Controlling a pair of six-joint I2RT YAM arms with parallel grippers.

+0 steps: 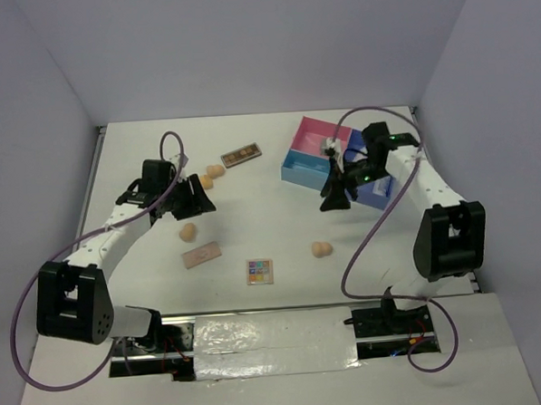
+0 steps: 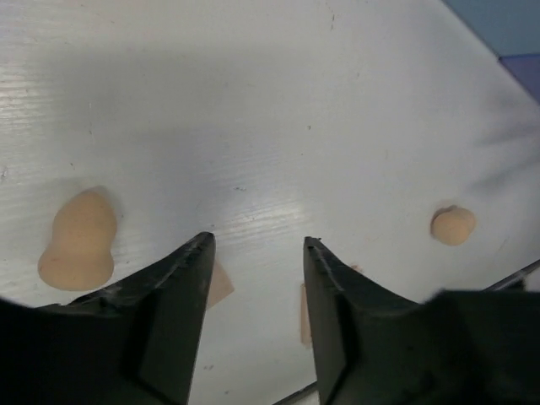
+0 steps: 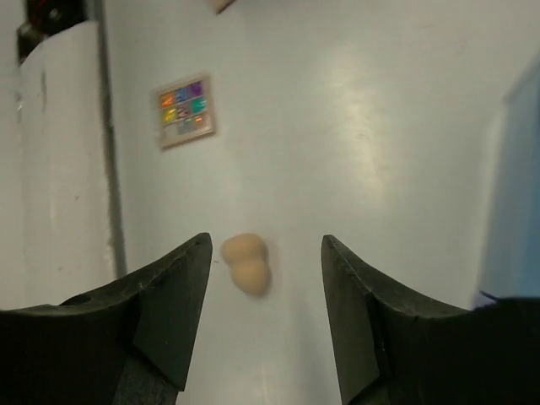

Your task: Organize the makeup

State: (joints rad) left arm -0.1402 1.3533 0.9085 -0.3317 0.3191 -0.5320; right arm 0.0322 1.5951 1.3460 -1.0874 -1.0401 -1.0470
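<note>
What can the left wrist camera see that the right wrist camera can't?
Only left wrist: one peach sponge, at the left of its view, and a bit of the pink palette behind the left claw. Only right wrist: the multicolour palette. Both: the white table, an open black claw, and a peach sponge; the right claw frames a lone sponge lying on the table.

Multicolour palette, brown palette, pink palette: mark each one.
multicolour palette (image 1: 260, 271), top external view, centre of its colour grid.
brown palette (image 1: 241, 155), top external view, middle of its top face.
pink palette (image 1: 202, 255), top external view, middle of its top face.
</note>
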